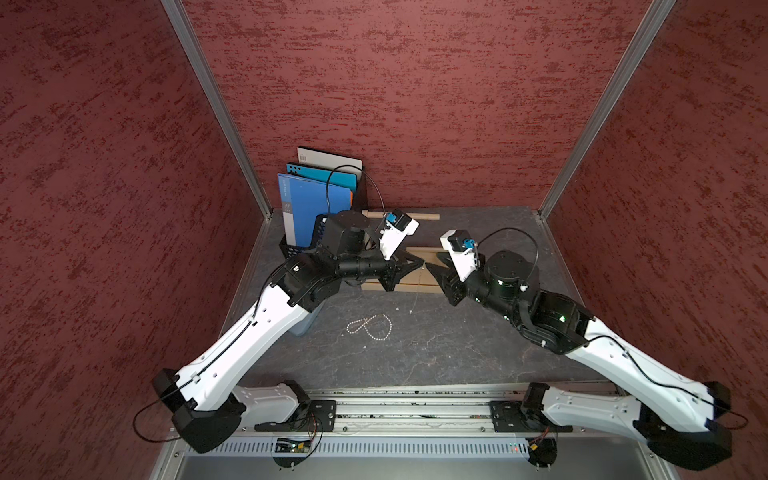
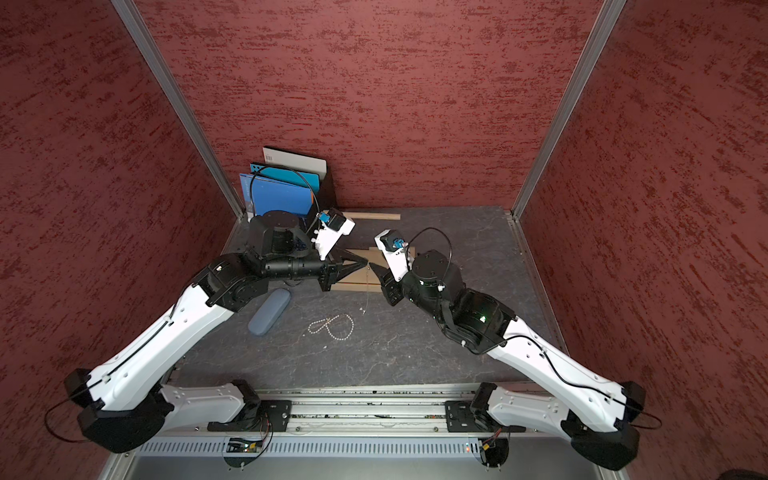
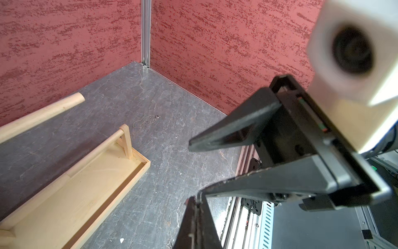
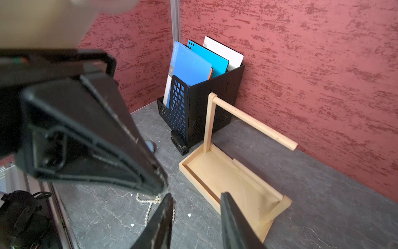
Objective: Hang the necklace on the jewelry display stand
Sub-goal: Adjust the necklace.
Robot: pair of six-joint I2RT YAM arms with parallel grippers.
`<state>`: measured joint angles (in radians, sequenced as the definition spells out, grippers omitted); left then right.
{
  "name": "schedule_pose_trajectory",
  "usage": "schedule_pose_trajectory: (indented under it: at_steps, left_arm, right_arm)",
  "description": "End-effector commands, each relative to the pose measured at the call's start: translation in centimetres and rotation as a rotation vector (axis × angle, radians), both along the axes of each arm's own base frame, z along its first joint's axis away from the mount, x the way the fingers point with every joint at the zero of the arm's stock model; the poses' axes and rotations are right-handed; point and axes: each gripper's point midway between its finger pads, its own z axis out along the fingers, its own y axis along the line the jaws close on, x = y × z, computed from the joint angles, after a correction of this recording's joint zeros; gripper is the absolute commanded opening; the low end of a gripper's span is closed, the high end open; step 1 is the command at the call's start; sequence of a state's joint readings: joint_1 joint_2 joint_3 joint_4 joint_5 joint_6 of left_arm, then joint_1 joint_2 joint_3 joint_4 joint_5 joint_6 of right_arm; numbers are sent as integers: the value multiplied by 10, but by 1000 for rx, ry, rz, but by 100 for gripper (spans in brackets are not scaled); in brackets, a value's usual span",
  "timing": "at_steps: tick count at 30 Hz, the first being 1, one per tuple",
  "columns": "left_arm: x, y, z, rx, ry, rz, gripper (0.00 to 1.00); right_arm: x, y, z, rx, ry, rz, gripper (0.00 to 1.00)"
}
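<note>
— The grippers?
— The left gripper (image 3: 196, 196) is closed; a thin necklace (image 2: 366, 291) seems to hang from its tip. The right gripper (image 4: 196, 195), just beside, is partly open and empty.
— And the stand (image 4: 215, 172)?
— Lower down and farther back. Bring the loop slowly over the free right end of its far arm (image 1: 415, 216).

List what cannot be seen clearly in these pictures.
Both top views: thin chain below the left hand is too fine to tell whether it is held.
Both top views: left hand and right hand cover much of the jewelry display stand.
Right wrist view: left hand hides part of the pearl necklace.
</note>
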<state>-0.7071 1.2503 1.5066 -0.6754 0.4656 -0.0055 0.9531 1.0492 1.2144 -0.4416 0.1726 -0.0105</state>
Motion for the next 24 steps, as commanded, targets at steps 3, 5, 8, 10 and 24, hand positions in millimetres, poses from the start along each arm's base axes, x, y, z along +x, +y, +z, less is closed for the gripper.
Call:
schedule_pose_trajectory:
  at_steps: [3,5,8,10,24]
  left_arm:
    - [-12,9,16,-1,-18,-77,0]
    - [-15,11,16,10,-5,-96,0]
    - [-19,14,18,6,9,-123,0]
    - [-23,15,20,-1,12,-145,0]
    - [-33,16,21,1,48,-190,0]
  right_arm:
    - [-23,13,-5,88,74,152,28]
    - [-28,15,-10,104,110,187,29]
    - [-31,16,-17,121,146,213,30]
    - [-29,15,-20,130,152,208,29]
    - [-30,32,-1,169,133,317,31]
